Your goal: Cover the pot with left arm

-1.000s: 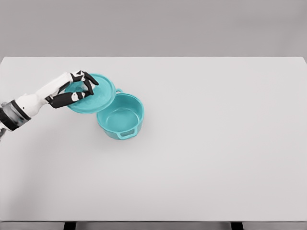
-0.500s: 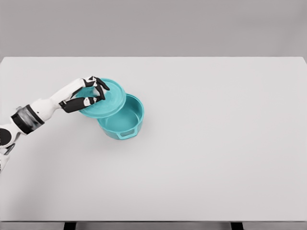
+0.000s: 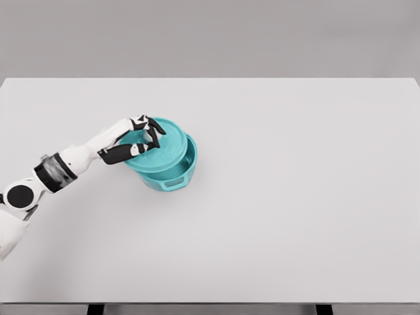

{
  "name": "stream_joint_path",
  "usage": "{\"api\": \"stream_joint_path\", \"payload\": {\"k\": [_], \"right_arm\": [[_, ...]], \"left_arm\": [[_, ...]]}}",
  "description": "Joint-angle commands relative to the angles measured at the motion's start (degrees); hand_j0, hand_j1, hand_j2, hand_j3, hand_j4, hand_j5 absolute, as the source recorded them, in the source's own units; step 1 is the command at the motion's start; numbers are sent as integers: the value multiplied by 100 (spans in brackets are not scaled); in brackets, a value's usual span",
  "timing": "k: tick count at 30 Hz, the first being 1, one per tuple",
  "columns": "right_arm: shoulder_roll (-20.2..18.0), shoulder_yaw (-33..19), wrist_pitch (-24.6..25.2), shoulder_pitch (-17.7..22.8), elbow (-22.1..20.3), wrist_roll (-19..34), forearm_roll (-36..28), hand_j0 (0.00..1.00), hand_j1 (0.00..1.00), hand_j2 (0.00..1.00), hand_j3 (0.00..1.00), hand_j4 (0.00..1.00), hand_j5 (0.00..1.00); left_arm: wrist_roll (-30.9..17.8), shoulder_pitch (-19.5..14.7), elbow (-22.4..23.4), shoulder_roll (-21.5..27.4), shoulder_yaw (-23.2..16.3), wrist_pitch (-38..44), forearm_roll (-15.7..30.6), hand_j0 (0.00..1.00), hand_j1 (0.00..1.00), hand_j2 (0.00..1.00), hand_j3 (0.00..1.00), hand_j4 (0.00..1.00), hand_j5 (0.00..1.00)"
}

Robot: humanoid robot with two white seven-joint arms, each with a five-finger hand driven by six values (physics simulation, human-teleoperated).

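Left hand (image 3: 141, 136) gripping teal lid (image 3: 161, 147) at its centre, fingers curled around the knob. Lid tilted over teal pot (image 3: 172, 174), covering most of the opening, right side still exposed. Pot sits left of centre on white tabletop (image 3: 295, 197).
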Motion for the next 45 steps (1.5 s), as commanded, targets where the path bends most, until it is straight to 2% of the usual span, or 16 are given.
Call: {"api": "stream_joint_path", "payload": {"k": [1,35,37,39,45], "right_arm": [[0,-1,-1,0,-1,2,4,100,100,100,100,100,100],[0,-1,-1,0,-1,2,4,100,100,100,100,100,100],[0,-1,-1,0,-1,2,4,100,100,100,100,100,100],[0,-1,-1,0,-1,2,4,100,100,100,100,100,100],[0,-1,-1,0,-1,2,4,100,100,100,100,100,100]], "left_arm": [[-8,18,-109,-27,10,18,22,31,31,31,31,31,31],[0,88,-180,-115,-34,-35,13,31,31,31,31,31,31],[0,88,-180,-132,-25,-35,13,34,34,34,34,34,34],[0,79,-162,-132,-8,-35,5,41,41,41,41,41,41],[27,70,-136,-203,-8,-43,5,49,49,49,49,49,49]]}}
